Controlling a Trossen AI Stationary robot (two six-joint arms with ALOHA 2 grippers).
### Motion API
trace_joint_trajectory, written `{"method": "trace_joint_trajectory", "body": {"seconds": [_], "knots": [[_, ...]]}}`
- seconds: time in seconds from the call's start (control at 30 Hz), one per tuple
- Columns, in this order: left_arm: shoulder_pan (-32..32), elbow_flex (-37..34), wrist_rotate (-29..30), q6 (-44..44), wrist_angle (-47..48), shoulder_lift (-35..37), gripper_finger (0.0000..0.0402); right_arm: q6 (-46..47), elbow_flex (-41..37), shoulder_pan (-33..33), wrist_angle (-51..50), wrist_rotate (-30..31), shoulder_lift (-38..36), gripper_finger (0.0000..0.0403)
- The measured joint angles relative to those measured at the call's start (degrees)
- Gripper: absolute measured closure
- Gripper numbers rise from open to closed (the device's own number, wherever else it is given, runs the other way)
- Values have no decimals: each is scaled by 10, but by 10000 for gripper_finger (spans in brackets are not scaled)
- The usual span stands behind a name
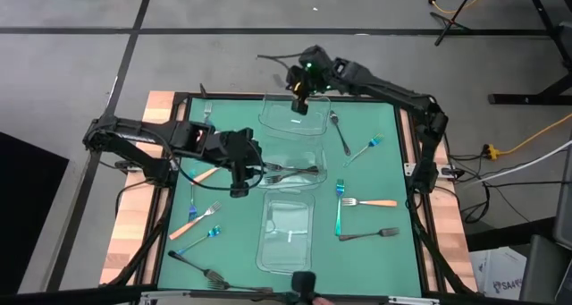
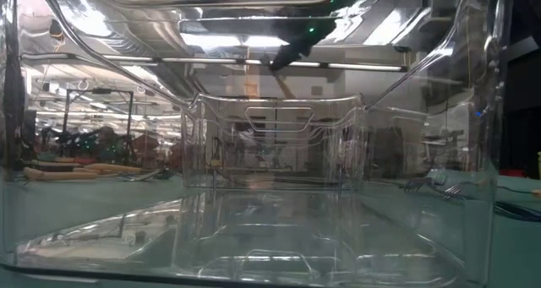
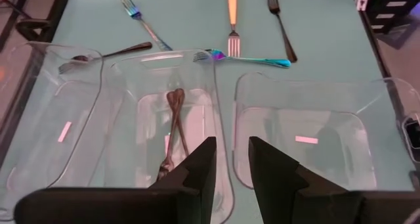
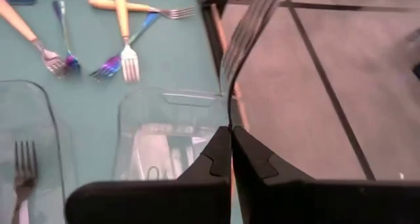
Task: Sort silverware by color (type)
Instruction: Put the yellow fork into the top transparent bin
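Three clear containers stand in a row down the table's middle: far (image 1: 295, 117), middle (image 1: 290, 166), near (image 1: 286, 233). My right gripper (image 1: 300, 101) hovers over the far container, shut on a dark grey fork (image 4: 246, 33). My left gripper (image 1: 239, 182) is open at the middle container's left side, its fingers (image 3: 200, 168) above the container's wall and touching nothing. Two dark forks (image 3: 174, 115) lie crossed on the middle container's floor. Orange-handled (image 1: 371, 201), dark (image 1: 368, 235) and iridescent blue-teal forks (image 1: 340, 207) lie loose on the green mat. My right gripper pinches the dark fork by its thin handle (image 4: 229, 115) between the two shut fingers. The fork runs on past the fingertips, its tines (image 4: 262, 4) at the free end. It is lifted clear above the far container (image 4: 167, 135).
More forks lie on the mat's left part: orange-handled (image 1: 195, 220), blue (image 1: 198, 241), dark (image 1: 201, 271). Others lie on the right: dark (image 1: 340, 131) and blue (image 1: 365, 148). The table has a raised black frame (image 1: 407, 144) and wooden side strips (image 1: 130, 224).
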State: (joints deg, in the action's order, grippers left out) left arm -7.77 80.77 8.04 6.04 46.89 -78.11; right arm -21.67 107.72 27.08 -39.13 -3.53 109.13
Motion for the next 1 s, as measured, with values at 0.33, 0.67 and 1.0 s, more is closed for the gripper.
{"method": "trace_joint_trajectory", "body": {"seconds": [0.33, 0.67, 1.0], "knots": [[-13, 0, 0, -1, 0, 0, 318, -7, 0, -16, 1, -8, 66, 403], [-13, 0, 0, -1, 0, 0, 318, -7, 0, -16, 0, -14, 121, 402], [-13, 0, 0, -1, 0, 0, 318, -7, 0, -16, -22, -23, 146, 402]]}}
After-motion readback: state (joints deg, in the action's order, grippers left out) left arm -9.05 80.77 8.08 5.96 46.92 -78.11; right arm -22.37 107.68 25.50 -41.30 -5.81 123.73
